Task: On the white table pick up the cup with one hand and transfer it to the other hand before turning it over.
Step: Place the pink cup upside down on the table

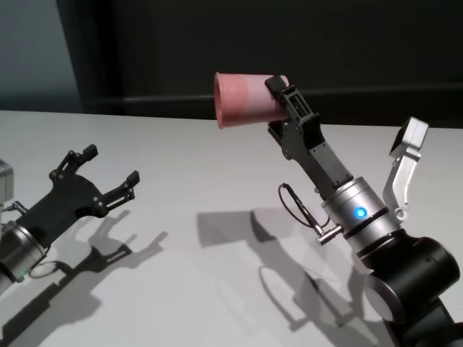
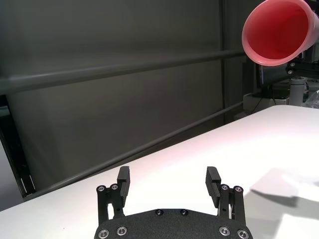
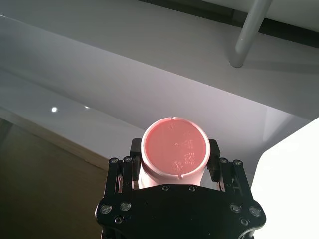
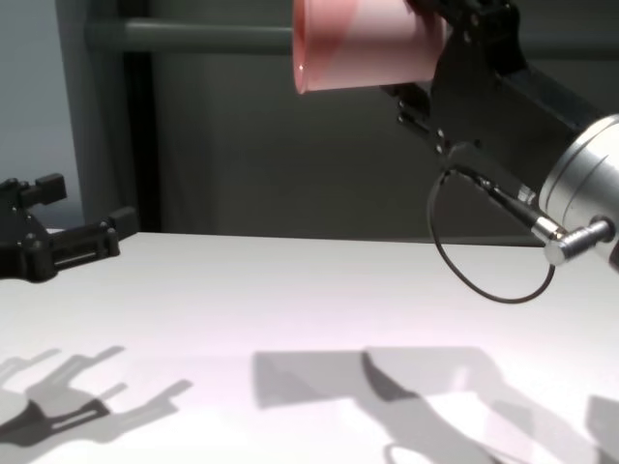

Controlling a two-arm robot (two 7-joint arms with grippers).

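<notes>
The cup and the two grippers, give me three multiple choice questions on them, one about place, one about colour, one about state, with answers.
1. Where is the cup?
A. Standing on the table
B. Held in the air by the right gripper
C. Held by the left gripper

2. What colour is the cup?
A. Pink
B. Blue
C. Green

3. How is the left gripper?
A. Shut on the cup
B. Shut on nothing
C. Open and empty

Answers:
1. B: in the head view the right gripper clamps the cup near its base, well above the table, with the cup on its side and its mouth toward the left arm.
2. A: it is pink in every view.
3. C: the left wrist view shows its fingers apart with nothing between them, low over the table.
</notes>
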